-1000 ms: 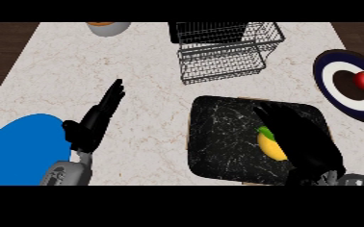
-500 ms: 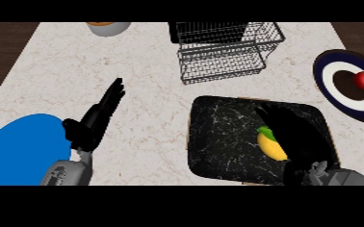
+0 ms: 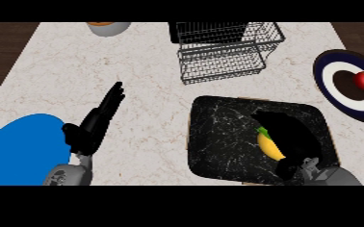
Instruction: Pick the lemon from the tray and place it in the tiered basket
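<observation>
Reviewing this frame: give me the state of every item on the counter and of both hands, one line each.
lemon: lying on the tray, partly covered by the right hand.
tray: flat on the counter.
tiered basket: upright, nothing visible inside.
right hand: over the tray at the lemon; grip not visible.
left hand: open, fingers straight, resting at left.
blue plate: bare.
dark plate: holds a red item near the middle.

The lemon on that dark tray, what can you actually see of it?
The lemon is a small yellow oval with a green tip at its upper end. It lies tilted on the black marbled tray, towards the tray's right side. The robot's black right hand reaches over it from below and hides its right edge. Whether the hand touches it cannot be told.
</observation>
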Robot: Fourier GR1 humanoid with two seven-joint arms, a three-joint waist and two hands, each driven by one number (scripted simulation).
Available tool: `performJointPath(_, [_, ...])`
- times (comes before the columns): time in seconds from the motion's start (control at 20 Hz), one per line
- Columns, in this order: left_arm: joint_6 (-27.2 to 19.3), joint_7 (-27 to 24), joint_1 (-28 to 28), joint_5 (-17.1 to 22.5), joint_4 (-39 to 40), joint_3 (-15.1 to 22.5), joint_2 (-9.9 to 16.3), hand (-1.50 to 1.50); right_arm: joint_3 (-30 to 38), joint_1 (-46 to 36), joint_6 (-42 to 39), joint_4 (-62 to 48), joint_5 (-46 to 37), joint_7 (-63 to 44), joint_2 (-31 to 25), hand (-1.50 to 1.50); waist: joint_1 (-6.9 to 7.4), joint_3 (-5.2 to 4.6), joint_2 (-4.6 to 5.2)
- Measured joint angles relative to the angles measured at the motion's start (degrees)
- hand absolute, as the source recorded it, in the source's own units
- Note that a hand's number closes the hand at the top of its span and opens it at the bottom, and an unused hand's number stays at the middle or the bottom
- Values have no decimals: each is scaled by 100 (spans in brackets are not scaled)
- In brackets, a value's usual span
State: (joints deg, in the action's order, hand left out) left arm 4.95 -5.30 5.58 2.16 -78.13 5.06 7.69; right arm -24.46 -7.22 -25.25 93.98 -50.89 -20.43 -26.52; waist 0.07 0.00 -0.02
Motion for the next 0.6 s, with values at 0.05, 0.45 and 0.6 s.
performJointPath(0.05, [-30, -27, 42, -36, 37, 6, -37, 0, -4, 30, 103, -41, 2, 86, 92, 150, -3, 0, 1])
performJointPath(0.45, [45, 67, 109, -63, 5, -100, -72, 0, 230, -19, 571, -214, -161, 1032, 309, 150, -2, 0, 0])
performJointPath(0.6, [29, 174, 54, -108, -130, -96, -134, 0, 365, 81, 554, -91, -261, 1247, 336, 150, -6, 0, -1])
